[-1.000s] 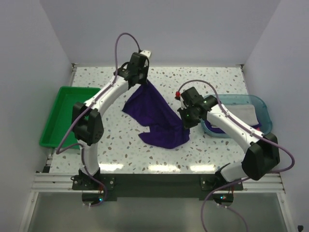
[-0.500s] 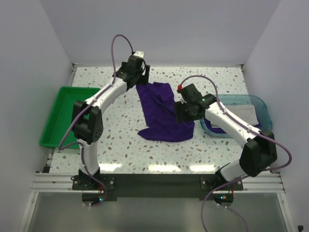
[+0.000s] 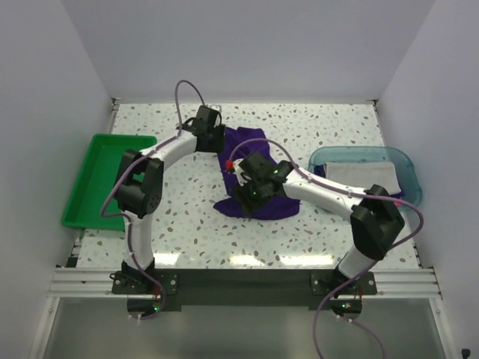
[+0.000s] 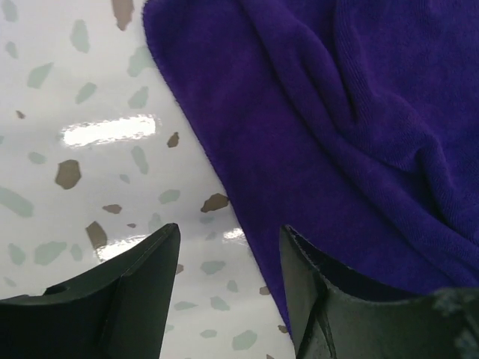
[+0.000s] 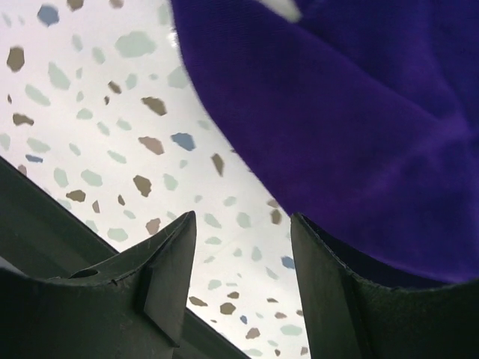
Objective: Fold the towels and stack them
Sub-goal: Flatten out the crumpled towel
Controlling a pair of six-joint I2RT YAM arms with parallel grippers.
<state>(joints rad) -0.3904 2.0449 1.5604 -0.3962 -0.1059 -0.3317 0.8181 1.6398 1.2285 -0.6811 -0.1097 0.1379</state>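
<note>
Though under arms [image 3: 314, 191], towel [image 3: 253, 139], seemingly rumpled, between bin [image 3: 78, 196] and tray [image 3: 335, 155]

Left tool [image 4: 230, 233] and right tool [image 5: 243, 220] gape open.

Towels in clear view: two. One dark purple towel [image 3: 247, 142], desk [image 3: 337, 120] centre; one pale grey towel [image 3: 363, 177], in tray, right. More cloth beneath grey one: yes, purple. Bins: one green bin [image 3: 97, 179], left. Trays: one translucent teal tray [image 3: 359, 150], right. Arms: two. Hands: two, left hand [image 4: 228, 247], right hand [image 5: 243, 224]. Desk: one.
</note>
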